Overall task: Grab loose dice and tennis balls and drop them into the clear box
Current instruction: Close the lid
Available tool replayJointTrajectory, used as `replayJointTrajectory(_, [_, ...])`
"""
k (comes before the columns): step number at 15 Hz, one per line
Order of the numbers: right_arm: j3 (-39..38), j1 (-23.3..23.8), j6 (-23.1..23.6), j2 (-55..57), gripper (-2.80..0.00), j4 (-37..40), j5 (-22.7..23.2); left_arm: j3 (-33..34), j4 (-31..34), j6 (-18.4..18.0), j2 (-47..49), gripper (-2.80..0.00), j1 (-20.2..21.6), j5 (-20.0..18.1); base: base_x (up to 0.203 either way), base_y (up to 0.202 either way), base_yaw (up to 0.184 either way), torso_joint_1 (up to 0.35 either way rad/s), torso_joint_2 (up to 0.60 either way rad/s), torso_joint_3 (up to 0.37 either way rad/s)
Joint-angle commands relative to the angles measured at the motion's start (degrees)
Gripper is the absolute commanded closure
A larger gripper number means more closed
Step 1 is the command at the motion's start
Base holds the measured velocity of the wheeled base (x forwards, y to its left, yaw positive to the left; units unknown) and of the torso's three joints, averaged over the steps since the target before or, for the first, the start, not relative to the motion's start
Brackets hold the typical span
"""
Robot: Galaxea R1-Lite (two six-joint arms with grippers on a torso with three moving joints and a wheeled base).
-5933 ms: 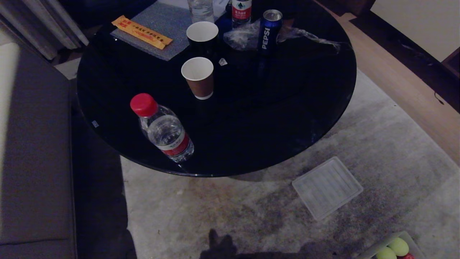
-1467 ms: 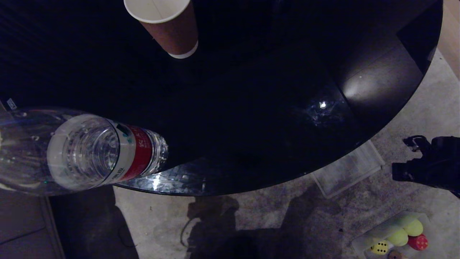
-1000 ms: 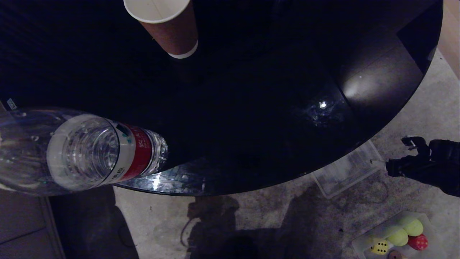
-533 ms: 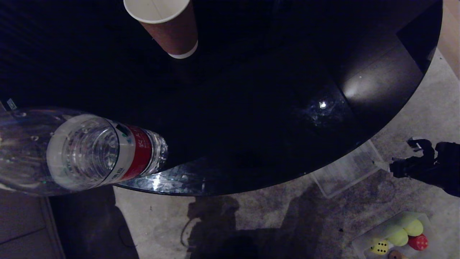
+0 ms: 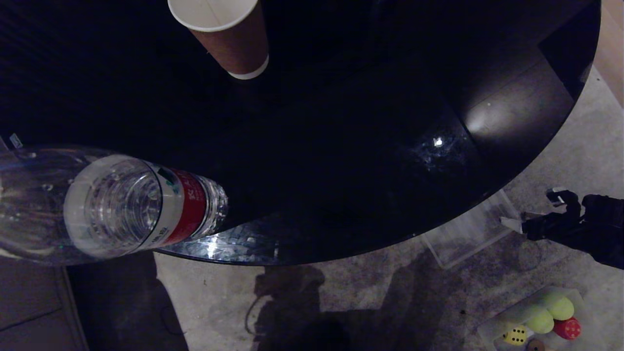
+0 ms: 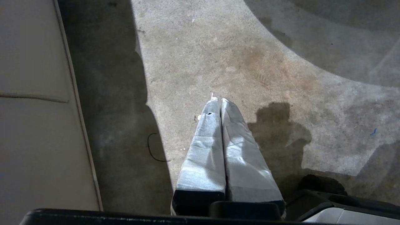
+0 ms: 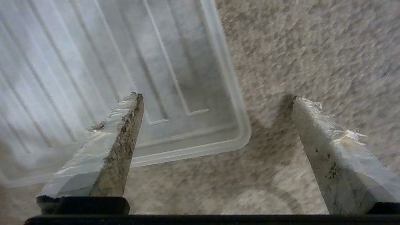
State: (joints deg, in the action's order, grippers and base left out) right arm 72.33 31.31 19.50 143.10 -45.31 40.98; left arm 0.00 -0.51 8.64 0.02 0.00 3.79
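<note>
Right gripper spread wide over ribbed lid corner, empty; bottle label writing unreadable.

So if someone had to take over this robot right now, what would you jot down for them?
Right gripper: open, empty, over a corner of the ribbed lid lying on the carpet by the table edge.
Left gripper: shut, empty, parked over carpet beside the sofa.
Clear box: on the carpet to the robot's right, holding two tennis balls, a yellow die, a red die and a tan die.
Done: those five are in.
Left: no loose dice or balls in view; look around before finishing.
</note>
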Motion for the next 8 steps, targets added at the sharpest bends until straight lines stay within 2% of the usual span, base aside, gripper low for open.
replayJointTrajectory(1, [1.3,0.33,0.53,1.6,0.0,-0.22,0.32,0.0,-0.02,0.06,-0.08,0.0,0.0,0.02,0.0,0.0,0.0,0.0,0.0,0.0])
replayJointTrajectory(5, [1.85,0.51,2.86,2.0,0.0,0.98,0.24,0.0,-0.02,0.06,-0.11,0.0,0.0,0.08,0.0,0.0,0.0,0.0,0.0,0.0])
replayJointTrajectory(8, [1.77,0.93,7.65,2.25,0.0,3.38,0.15,0.0,-0.02,0.06,-0.09,0.0,0.0,0.02,0.0,0.0,0.0,0.0,0.0,0.0])
